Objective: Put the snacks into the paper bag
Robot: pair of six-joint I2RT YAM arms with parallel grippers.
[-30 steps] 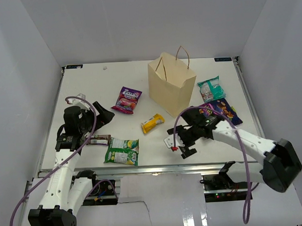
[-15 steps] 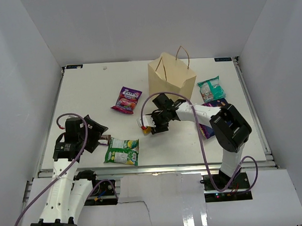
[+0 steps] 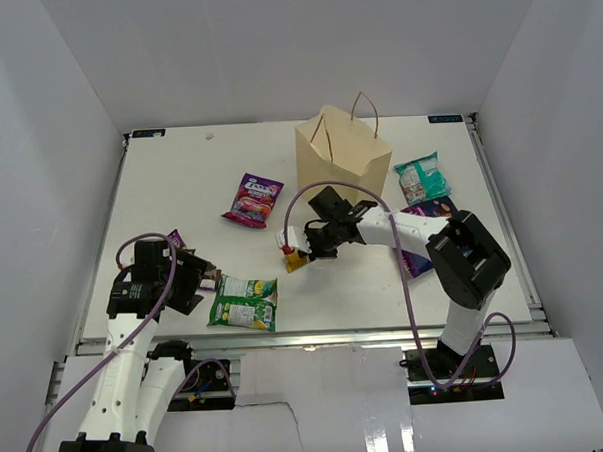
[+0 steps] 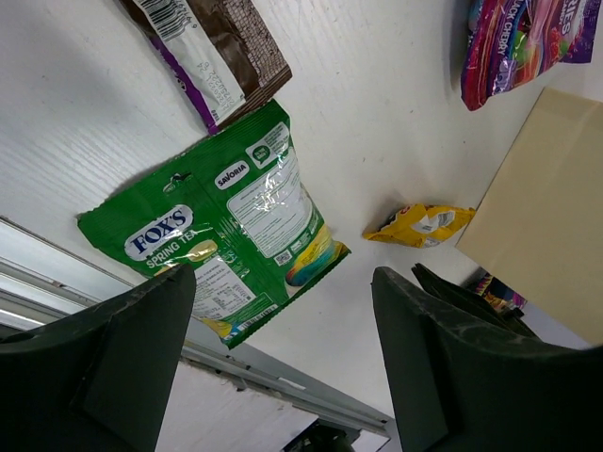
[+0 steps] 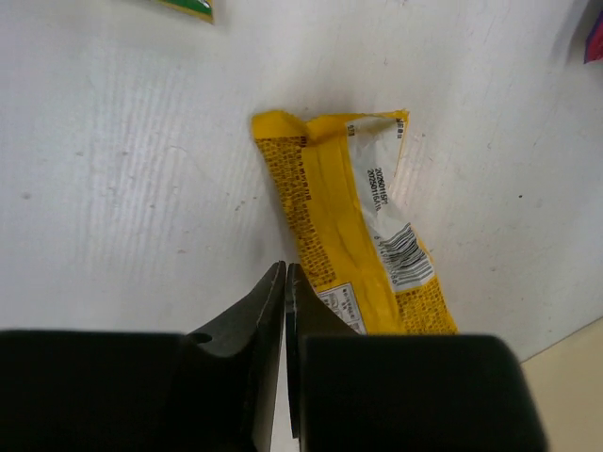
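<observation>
White table, snacks scattered. I'm on the pickup step: my right gripper (image 3: pixel 301 251) has its fingers pressed together beside the yellow wrapper (image 5: pixel 358 245), which lies near the paper bag (image 3: pixel 344 169). My left gripper (image 4: pixel 283 282) gapes wide over the green packet (image 4: pixel 226 226). I reckon I'd need to open up and straddle the wrapper.

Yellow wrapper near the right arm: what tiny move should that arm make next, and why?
Probably open the right tool and shift it sideways over the yellow wrapper. In the wrist view its jaws look closed, tips beside the wrapper's edge rather than around it, and the wrapper lies flat on the table.
</observation>
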